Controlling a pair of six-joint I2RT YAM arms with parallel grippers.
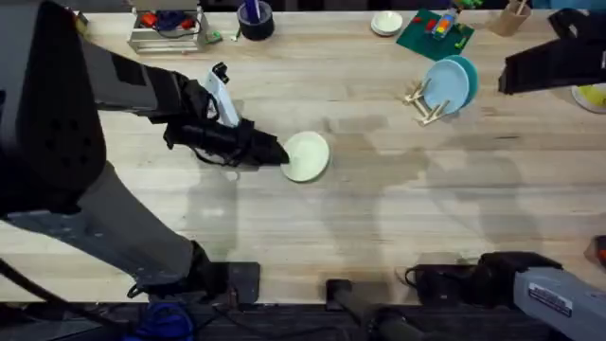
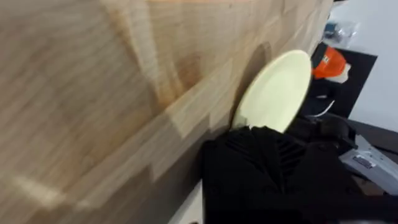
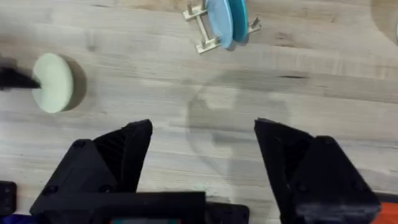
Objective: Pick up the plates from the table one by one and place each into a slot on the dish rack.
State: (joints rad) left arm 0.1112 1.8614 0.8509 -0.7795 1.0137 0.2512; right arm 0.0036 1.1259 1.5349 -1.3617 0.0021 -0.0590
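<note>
Broad maple worktop (image 1: pixel 398 218), plank seams running across. Far right on it, dish rack (image 1: pixel 428 102) with a light blue plate (image 1: pixel 445 85) and a teal plate (image 1: pixel 467 76) upright in its slots. Near centre, left pincer (image 1: pixel 281 156) clamped on the rim of the cream-yellow plate (image 1: pixel 307 155). Right pincer (image 3: pixel 202 149) spread wide above bare wood, gripping nothing.

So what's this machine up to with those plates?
It is loading plates into a small wooden dish rack. Two are already standing in it, a light blue plate and a teal plate behind it. The left gripper is shut on the edge of the cream plate near the middle of the table. The right gripper hangs open above the table, holding nothing.
</note>
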